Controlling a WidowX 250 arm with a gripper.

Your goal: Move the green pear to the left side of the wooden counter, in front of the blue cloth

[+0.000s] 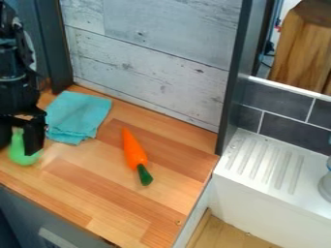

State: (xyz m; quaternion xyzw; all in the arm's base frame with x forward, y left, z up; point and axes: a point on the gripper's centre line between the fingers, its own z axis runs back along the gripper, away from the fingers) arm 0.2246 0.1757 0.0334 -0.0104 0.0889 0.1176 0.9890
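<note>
Fingers parted on the black gripper [18,147], no firm hold seen; just beside them, a teal cloth [77,116] is spread; farther off, an orange carrot [134,150] is laid; between them, a green pear-shaped object [24,156] is framed, its neck best pinched evenly, dead centre.

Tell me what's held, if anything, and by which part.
Can't be told: the narrow top of the green object is at the end effector, gripped or not.

Orange carrot [133,149] with green top [144,175], teal cloth [77,116], pale green pear [23,151], grey-veined whitish panel [155,63]
</note>
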